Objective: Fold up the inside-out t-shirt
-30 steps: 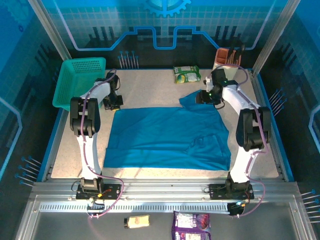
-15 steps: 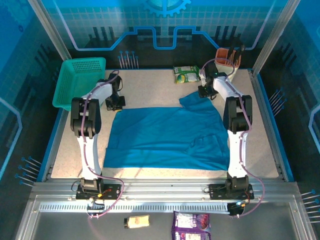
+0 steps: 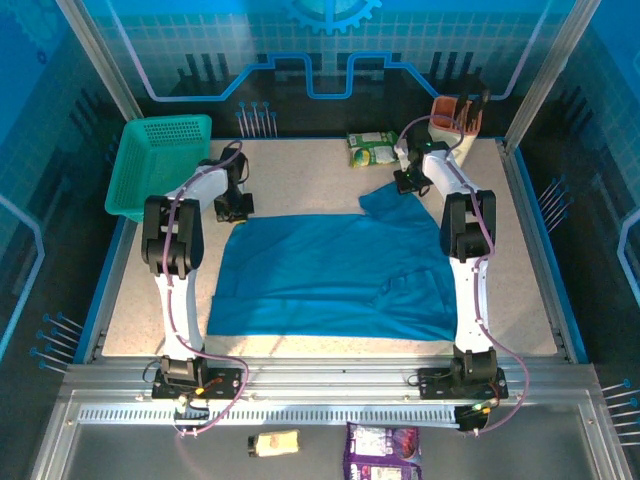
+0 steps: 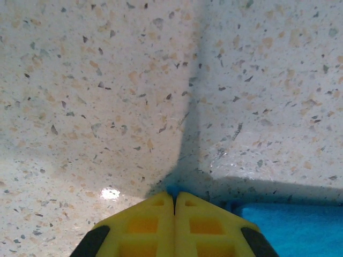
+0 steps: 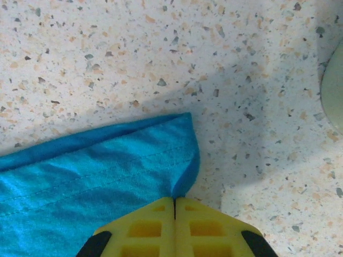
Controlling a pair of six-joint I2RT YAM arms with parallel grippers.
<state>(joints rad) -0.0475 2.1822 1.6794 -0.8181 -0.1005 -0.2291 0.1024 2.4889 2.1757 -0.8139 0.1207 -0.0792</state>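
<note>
The inside-out t-shirt (image 3: 330, 275), plain medium blue, lies spread flat across the middle of the table. My left gripper (image 3: 236, 208) is at its far left corner. In the left wrist view the yellow fingers (image 4: 150, 219) are shut, with a sliver of blue cloth pinched at their tips (image 4: 174, 193). More of the shirt (image 4: 292, 227) shows at the lower right of that view. My right gripper (image 3: 405, 183) is at the shirt's far right corner. Its yellow fingers (image 5: 144, 227) are shut on the folded edge of the cloth (image 5: 96, 171), which puckers at the tips (image 5: 174, 199).
A teal mesh basket (image 3: 160, 160) stands at the far left. A green snack packet (image 3: 373, 148) lies just beyond the right gripper, its pale edge (image 5: 333, 91) near the hand. A brown holder (image 3: 455, 112) sits far right. Two packets (image 3: 382, 452) (image 3: 275, 442) lie below the rail.
The right gripper has gone from open to shut on the shirt's far right corner, and its arm has stretched further out. The left arm has barely moved.
</note>
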